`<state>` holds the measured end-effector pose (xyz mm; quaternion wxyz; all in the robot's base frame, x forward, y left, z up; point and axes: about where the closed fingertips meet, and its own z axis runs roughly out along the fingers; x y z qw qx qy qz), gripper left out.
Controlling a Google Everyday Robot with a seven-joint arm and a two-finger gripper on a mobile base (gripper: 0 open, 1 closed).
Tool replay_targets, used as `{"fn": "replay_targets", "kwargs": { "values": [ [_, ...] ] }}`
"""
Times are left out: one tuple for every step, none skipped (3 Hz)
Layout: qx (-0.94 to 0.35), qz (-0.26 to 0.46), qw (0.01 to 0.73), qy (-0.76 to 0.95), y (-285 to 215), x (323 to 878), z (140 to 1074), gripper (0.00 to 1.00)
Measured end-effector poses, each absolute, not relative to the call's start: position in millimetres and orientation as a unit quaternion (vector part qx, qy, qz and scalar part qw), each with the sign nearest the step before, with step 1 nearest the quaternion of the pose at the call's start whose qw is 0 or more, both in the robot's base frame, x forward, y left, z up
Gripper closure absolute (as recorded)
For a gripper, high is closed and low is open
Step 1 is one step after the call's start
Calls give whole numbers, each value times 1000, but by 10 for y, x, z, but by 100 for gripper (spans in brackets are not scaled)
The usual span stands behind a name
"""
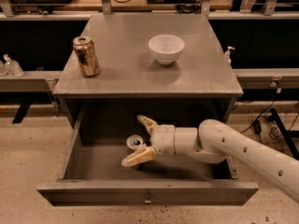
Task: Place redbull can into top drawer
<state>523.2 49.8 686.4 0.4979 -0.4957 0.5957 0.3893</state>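
Since the slim silver and dark-blue redbull can (134, 142) stands upright on the floor of the wide grey top drawer (147, 192), the step in hand looks like the release and the pull-out. The camera view shows the drawer drawn fully open, with its small metal knob (148, 200) at the centre of the front panel. The white arm reaches in from the right, and its two-finger gripper (132, 141) sits low inside the drawer with its 2 cream fingers (146, 123) spread apart, 1 behind the can and 1 in front. The can sits between them, clamped by neither; whether the near finger touches it I cannot tell.

To finish well, I judge the arm should back out to the right along its own line, or rise straight up, keeping both fingers wide so neither one clips the tall, narrow can and tips it. A sideways sweep is the main risk.

On the grey cabinet top (131, 76), the shorter golden-brown can (86, 56) and the white bowl (166, 48) stand well apart from this work.
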Motion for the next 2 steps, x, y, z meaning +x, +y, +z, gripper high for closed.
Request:
{"fn": "replay_targets", "kwargs": {
  "values": [
    [-502,394,503,583,492,5215,6969,0],
    [-516,394,496,577,387,5116,7283,0]
  ]
}}
